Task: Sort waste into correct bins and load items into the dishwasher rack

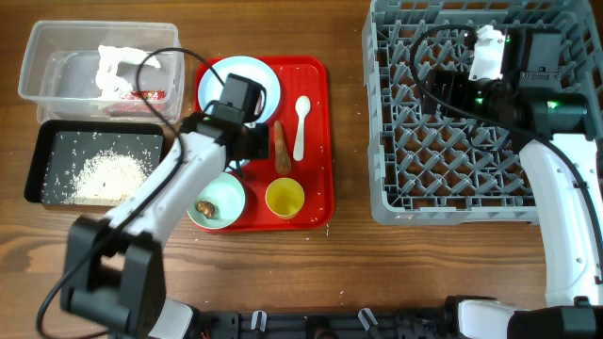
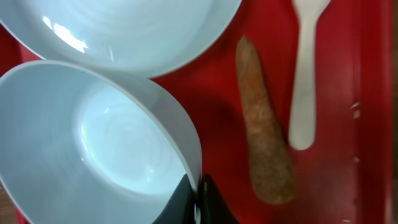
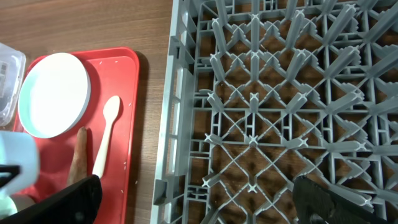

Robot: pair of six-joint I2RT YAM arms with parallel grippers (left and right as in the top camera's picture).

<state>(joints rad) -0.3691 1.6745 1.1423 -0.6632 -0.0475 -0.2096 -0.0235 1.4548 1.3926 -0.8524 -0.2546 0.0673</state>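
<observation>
no legible text, labels or numbers, print on red snack wrapper (image 1: 143,95) too small to read

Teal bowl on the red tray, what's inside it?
A small brown food lump lies inside the teal bowl, left of centre. The left arm overlaps the bowl's upper-left rim, so that edge of the inside is hidden.

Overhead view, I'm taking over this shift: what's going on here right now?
The left gripper pinches the rim of the white bowl over the red tray, beside the plate, carrot and spoon. The right gripper hangs open above the dishwasher rack, which shows no dishes. The black tray holds rice; the clear tub holds tissue and wrapper.
</observation>
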